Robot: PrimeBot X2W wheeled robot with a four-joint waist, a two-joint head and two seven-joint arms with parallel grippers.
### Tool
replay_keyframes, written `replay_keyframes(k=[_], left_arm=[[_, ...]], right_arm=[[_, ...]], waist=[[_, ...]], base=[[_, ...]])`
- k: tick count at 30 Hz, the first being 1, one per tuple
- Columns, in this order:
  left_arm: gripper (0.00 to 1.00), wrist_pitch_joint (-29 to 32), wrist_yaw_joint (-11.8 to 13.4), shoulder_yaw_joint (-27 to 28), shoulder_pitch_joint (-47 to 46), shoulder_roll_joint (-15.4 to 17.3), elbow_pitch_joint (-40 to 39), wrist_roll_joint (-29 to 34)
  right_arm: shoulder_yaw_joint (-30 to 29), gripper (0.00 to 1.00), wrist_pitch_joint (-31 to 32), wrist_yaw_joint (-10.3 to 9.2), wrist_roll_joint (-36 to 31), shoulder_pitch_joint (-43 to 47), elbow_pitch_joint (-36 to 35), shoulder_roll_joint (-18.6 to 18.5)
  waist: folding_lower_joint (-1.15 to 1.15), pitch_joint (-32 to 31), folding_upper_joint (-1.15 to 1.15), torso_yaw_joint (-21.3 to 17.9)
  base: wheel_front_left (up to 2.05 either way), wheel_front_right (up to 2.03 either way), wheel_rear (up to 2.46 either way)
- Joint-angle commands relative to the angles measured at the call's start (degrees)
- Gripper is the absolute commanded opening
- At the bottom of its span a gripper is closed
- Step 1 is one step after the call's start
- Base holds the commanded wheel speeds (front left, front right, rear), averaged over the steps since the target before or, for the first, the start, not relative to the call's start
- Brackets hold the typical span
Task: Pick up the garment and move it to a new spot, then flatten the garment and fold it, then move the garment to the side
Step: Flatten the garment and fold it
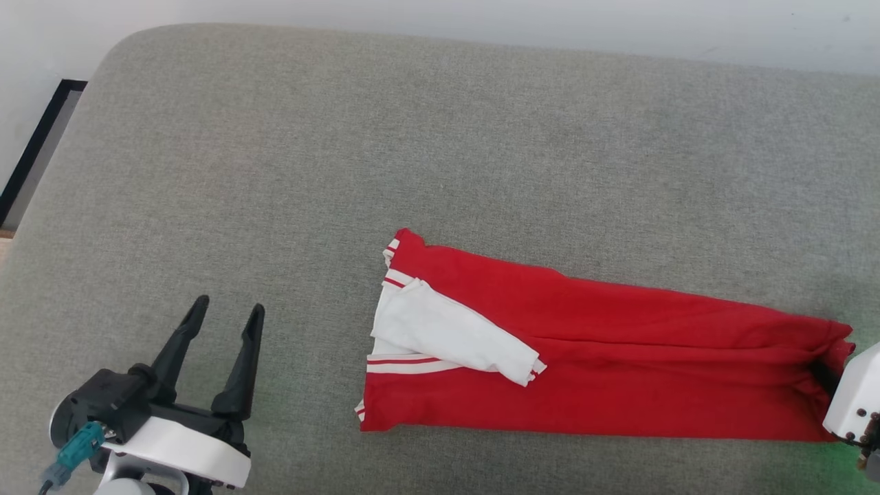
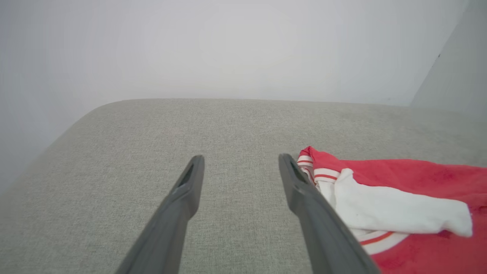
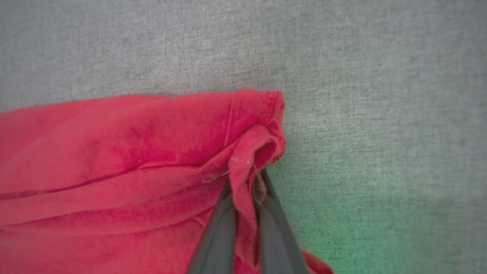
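The garment [image 1: 619, 357] is a red T-shirt folded into a long strip across the grey cushion, with a white sleeve [image 1: 454, 333] lying on top at its left end. My right gripper [image 3: 245, 182] is shut on the bunched hem at the garment's [image 3: 114, 160] right end, red cloth pinched between the two dark fingers. In the head view that arm's white wrist [image 1: 852, 399] sits at the right edge, over the hem. My left gripper [image 1: 225, 313] stands open at the lower left, well left of the shirt and holding nothing. In the left wrist view the left gripper [image 2: 239, 161] has the sleeve end [image 2: 380, 205] just to its right.
The grey fabric cushion [image 1: 344, 172] spreads under everything, with a pale wall [image 1: 481, 17] behind its far edge. A dark-framed strip [image 1: 34, 151] shows past the cushion's left edge. A green glow tints the fabric near the right wrist.
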Motion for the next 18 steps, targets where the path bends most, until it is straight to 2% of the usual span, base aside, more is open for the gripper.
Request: replay_keyframes(k=[1, 9, 18], left_arm=[[1.0, -0.2, 0.2, 0.5, 0.3, -0.3, -0.1, 0.1], [1.0, -0.2, 0.2, 1.4, 0.3, 0.0, -1.2, -0.8], [1.0, -0.2, 0.2, 0.9, -0.4, 1.7, -2.0, -2.6]], right_arm=[[-0.3, 0.0, 0.1, -0.35, -0.9, 0.1, 1.3, 0.1], [-3.4, 0.0, -2.2, -0.33, -0.8, -2.0, -2.2, -1.1], [-11.4, 0.0, -3.9, -0.27, -0.8, -3.4, -6.0, -3.2]], waist=[[0.0, 0.1, -0.01, -0.2], [0.0, 0.8, -0.01, -1.5], [0.0, 2.3, -0.01, -3.0]], base=[[0.0, 0.0, 0.0], [0.0, 0.0, 0.0], [0.0, 0.0, 0.0]])
